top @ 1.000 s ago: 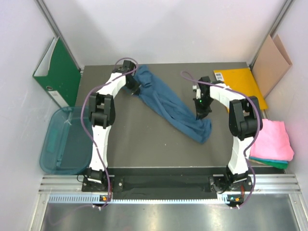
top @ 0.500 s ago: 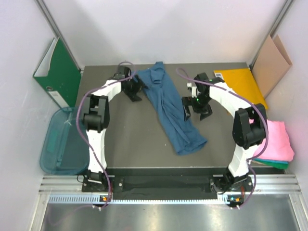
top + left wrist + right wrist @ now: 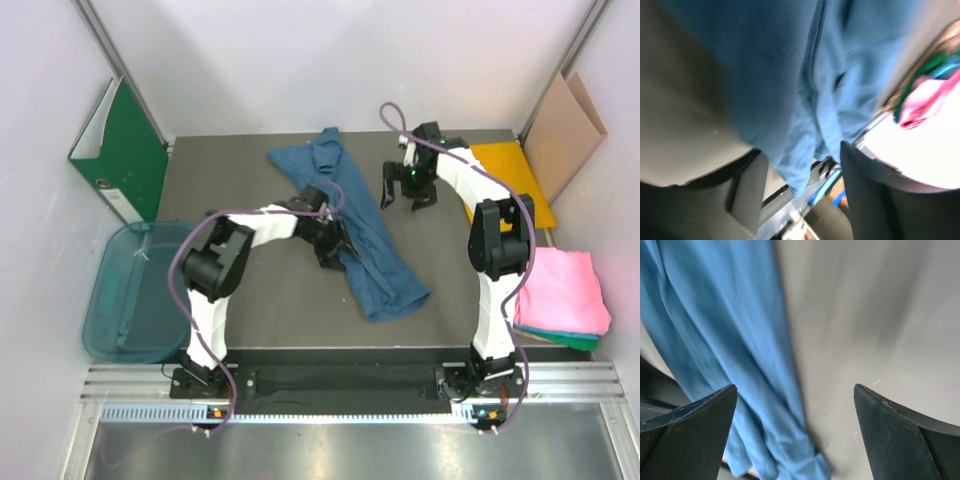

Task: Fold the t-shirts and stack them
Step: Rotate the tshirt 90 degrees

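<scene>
On the surface, the dark blue t-shirt lies as a crumpled diagonal strip, not yet folded. Left claw hangs parted over its left edge, probably to spread it; right claw gapes empty beside its upper right.

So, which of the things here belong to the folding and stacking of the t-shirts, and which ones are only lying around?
Belong to the job:
- unfolded dark blue cloth t-shirt
- folded pink cloth shirt
- folded teal-green cloth shirt, under the pink one

Only lying about:
- rigid green binder
- brown cardboard sheet
- flat orange envelope
- translucent teal plastic tray
</scene>
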Tool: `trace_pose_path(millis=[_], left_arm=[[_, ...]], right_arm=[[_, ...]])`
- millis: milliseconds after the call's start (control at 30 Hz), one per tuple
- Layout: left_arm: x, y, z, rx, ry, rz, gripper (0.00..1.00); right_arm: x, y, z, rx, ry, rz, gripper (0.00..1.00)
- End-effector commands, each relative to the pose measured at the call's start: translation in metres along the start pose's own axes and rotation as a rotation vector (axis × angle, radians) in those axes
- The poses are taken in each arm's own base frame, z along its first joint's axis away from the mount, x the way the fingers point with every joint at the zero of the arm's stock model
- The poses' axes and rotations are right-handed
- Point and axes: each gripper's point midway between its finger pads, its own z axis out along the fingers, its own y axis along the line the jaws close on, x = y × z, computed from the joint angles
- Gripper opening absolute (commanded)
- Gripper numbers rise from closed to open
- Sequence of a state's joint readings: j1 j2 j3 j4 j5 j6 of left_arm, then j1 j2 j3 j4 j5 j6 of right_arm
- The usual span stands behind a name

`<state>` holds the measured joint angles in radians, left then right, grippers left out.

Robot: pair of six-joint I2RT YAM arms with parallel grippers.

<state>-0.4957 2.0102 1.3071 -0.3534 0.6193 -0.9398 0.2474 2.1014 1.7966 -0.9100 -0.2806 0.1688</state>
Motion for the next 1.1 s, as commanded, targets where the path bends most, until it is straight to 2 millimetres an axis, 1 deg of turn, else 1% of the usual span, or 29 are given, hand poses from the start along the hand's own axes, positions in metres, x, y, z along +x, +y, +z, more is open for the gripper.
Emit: trace_pose_path(millis=[0,33,67,100,133,167,233,267,300,333,367,433,467,500,567,600,633,667,700,733,767,800,833,867,900,933,1000,1033,1067], left_arm=[[0.04,0.008,0.039,-0.07,0.148,0.006,0.46],[0.048,0.017,0.041,-0.112,0.178,-0.008,0.09],[0.051,0.027,0.045,-0.152,0.194,-0.023,0.0],[0.052,0.033,0.044,-0.179,0.199,-0.021,0.0],[0.058,0.044,0.038,-0.232,0.22,-0.044,0.0],[0.056,0.053,0.033,-0.276,0.203,-0.045,0.0],[0.059,0.067,0.02,-0.341,0.212,-0.037,0.0],[0.06,0.078,0.005,-0.393,0.206,-0.057,0.0],[0.059,0.083,-0.003,-0.41,0.205,-0.041,0.0],[0.058,0.082,-0.014,-0.417,0.187,-0.031,0.0],[0.055,0.095,-0.029,-0.465,0.183,-0.059,0.0],[0.052,0.102,-0.049,-0.497,0.167,-0.043,0.0],[0.051,0.111,-0.063,-0.532,0.175,-0.072,0.0],[0.048,0.12,-0.072,-0.573,0.163,-0.058,0.0],[0.041,0.131,-0.091,-0.607,0.144,-0.072,0.0],[0.045,0.14,-0.102,-0.651,0.157,-0.077,0.0],[0.044,0.141,-0.109,-0.651,0.15,-0.076,0.0],[0.043,0.148,-0.116,-0.657,0.154,-0.09,0.0],[0.045,0.149,-0.121,-0.661,0.162,-0.08,0.07],[0.044,0.145,-0.125,-0.648,0.148,-0.06,0.16],[0.044,0.141,-0.127,-0.633,0.14,-0.04,0.29],[0.042,0.136,-0.128,-0.612,0.125,-0.024,0.45],[0.04,0.123,-0.132,-0.569,0.094,-0.002,0.66],[0.038,0.117,-0.135,-0.551,0.071,0.014,0.73],[0.036,0.11,-0.138,-0.535,0.042,0.023,0.78],[0.033,0.098,-0.144,-0.505,-0.003,0.052,0.82],[0.031,0.092,-0.153,-0.523,-0.06,0.087,0.83],[0.032,0.086,-0.161,-0.517,-0.096,0.116,0.83],[0.034,0.086,-0.164,-0.538,-0.114,0.14,0.83]], right_arm=[[-0.053,-0.001,-0.037,-0.035,-0.153,0.01,1.0],[-0.055,-0.005,-0.041,-0.033,-0.162,0.019,1.0],[-0.055,-0.006,-0.042,-0.033,-0.164,0.021,1.0],[-0.053,-0.007,-0.042,-0.039,-0.158,0.023,1.0],[-0.051,-0.009,-0.042,-0.038,-0.156,0.022,1.0],[-0.048,-0.009,-0.042,-0.039,-0.151,0.021,1.0],[-0.038,-0.009,-0.037,-0.047,-0.129,0.025,1.0],[-0.037,-0.009,-0.036,-0.05,-0.132,0.024,1.0],[-0.03,-0.01,-0.033,-0.053,-0.117,0.03,1.0],[-0.028,-0.01,-0.032,-0.057,-0.115,0.03,1.0],[-0.027,-0.011,-0.03,-0.06,-0.117,0.033,1.0],[-0.021,-0.009,-0.026,-0.069,-0.1,0.038,1.0],[-0.02,-0.008,-0.025,-0.071,-0.096,0.035,1.0],[-0.018,-0.007,-0.021,-0.074,-0.088,0.036,1.0],[-0.018,-0.006,-0.019,-0.079,-0.084,0.034,1.0],[-0.019,-0.003,-0.017,-0.084,-0.083,0.028,0.99],[-0.02,-0.002,-0.016,-0.088,-0.083,0.026,1.0],[-0.021,0.0,-0.014,-0.092,-0.086,0.022,1.0],[-0.024,0.003,-0.011,-0.099,-0.094,0.015,1.0],[-0.026,0.006,-0.009,-0.104,-0.102,0.011,1.0],[-0.026,0.01,-0.007,-0.117,-0.102,0.008,1.0],[-0.029,0.016,-0.003,-0.129,-0.106,0.004,1.0],[-0.034,0.021,-0.001,-0.142,-0.126,-0.008,1.0],[-0.036,0.025,0.001,-0.148,-0.131,-0.014,1.0],[-0.04,0.035,0.005,-0.158,-0.135,-0.029,1.0],[-0.043,0.042,0.007,-0.168,-0.142,-0.037,1.0],[-0.048,0.059,0.01,-0.2,-0.145,-0.05,1.0],[-0.05,0.066,0.012,-0.216,-0.145,-0.055,1.0],[-0.051,0.072,0.012,-0.233,-0.146,-0.058,1.0]])
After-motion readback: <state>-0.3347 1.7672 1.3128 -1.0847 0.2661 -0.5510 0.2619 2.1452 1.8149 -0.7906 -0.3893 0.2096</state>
